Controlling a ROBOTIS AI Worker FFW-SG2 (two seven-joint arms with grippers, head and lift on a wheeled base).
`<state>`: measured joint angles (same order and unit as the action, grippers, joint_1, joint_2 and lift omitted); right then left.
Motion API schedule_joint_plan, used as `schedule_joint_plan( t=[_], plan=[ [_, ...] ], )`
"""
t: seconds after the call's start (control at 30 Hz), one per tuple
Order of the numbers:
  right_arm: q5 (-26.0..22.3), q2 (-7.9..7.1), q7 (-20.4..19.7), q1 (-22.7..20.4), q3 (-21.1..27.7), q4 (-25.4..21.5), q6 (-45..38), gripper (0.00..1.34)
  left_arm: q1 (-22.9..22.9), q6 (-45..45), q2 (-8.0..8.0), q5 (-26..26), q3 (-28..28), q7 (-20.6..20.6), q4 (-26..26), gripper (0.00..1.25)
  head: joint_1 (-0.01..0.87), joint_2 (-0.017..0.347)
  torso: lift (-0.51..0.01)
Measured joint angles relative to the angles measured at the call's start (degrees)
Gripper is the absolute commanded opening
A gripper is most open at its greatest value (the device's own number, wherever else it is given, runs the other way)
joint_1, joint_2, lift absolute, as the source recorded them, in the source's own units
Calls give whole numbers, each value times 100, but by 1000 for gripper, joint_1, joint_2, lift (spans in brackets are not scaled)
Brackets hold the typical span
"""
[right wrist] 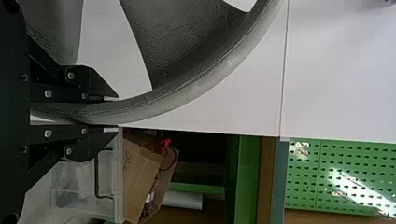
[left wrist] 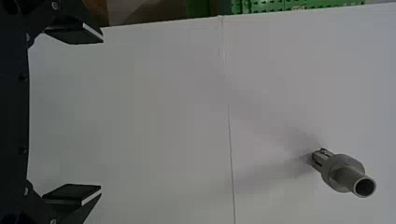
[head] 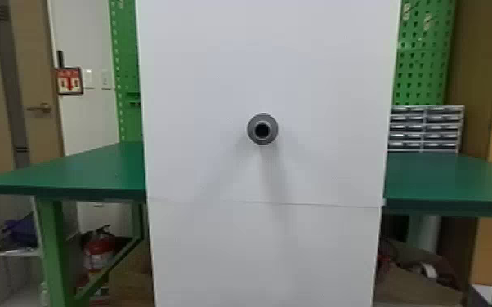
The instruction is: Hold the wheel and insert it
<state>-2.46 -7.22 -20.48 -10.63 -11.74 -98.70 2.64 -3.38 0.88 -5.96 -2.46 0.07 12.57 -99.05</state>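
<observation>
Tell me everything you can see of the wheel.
The wheel, partly in the right wrist view, is dark grey and looks like moulded or printed plastic, with fine ridged texture. Broad spokes with gaps between them meet a paler, rounded rim. The right end effector holds that rim between its two flat black fingers. Behind the wheel is the white panel; whether they touch, I cannot tell. It is not mounted on the grey shaft.

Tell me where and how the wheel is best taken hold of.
Probably by its rim, coming from the robot's side toward the wheel's face, one finger inside the rim, one outside. The rim is a slim curved band, and the gaps between the broad spokes leave room for the inner finger. The right tool holds it that way.
</observation>
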Motion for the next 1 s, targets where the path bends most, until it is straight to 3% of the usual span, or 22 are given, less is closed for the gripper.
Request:
schedule_joint_plan(
  t=[0.63,0.8,1.0],
  plan=[
    [-4,-34,0,35,-45,-10,0,198,78,-350,-1,-141,-51,0,-405,1103,179,101,-493],
    [-16,-22,1,41,-35,-82,0,198,178,-1055,-3,-214,-33,24,-980,1103,179,101,-493],
    [-18,-21,0,42,-20,-105,0,198,629,-2600,-44,-305,34,346,-1996,1103,179,101,-493]
  ],
)
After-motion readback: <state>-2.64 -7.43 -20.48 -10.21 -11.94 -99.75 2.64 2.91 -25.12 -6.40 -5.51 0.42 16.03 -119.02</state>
